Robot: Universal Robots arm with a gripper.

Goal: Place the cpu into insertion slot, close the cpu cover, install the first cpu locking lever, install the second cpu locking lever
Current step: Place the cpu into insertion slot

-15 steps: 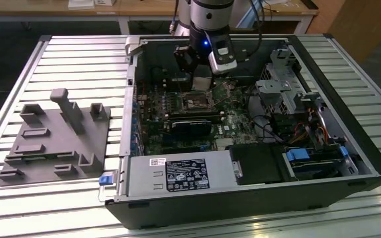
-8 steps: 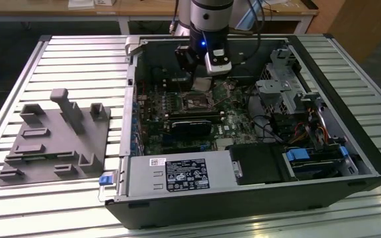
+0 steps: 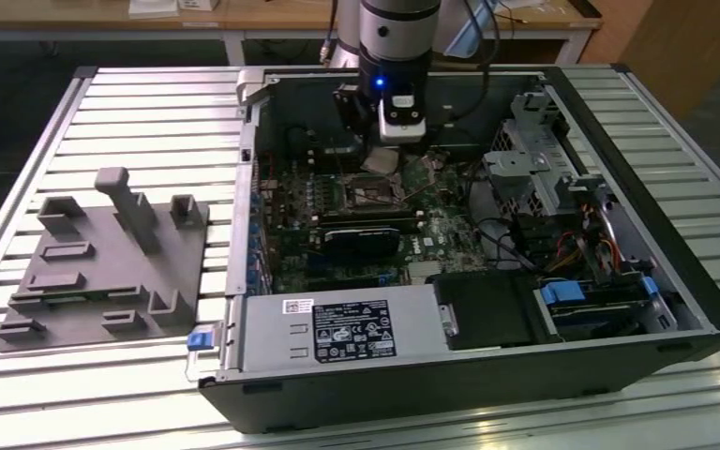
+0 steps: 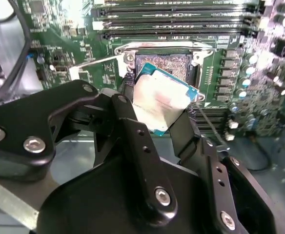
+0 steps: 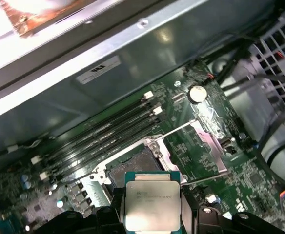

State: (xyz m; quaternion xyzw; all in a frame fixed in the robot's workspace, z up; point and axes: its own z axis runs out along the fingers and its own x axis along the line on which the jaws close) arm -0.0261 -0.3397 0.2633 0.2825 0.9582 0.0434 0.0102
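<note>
My gripper (image 3: 382,156) hangs inside the open computer case and is shut on the cpu (image 3: 382,161). In both wrist views the cpu (image 4: 161,101) (image 5: 151,204) is a silvery square chip with a green edge, pinched between black fingers (image 4: 185,131). It hangs tilted a little above the insertion slot (image 4: 166,62) (image 5: 132,168), whose dark centre lies uncovered. The cpu cover (image 5: 208,139) lies swung open beside the slot. Two thin locking levers (image 4: 94,63) (image 4: 212,127) stick out loose at either side of the slot.
Memory slots (image 5: 108,131) run beside the insertion slot. A black card (image 3: 363,234), a drive cage (image 3: 538,164), cables (image 3: 585,248) and the power supply (image 3: 335,328) crowd the case. A grey fixture plate (image 3: 97,262) lies on the slatted table at the exterior view's left.
</note>
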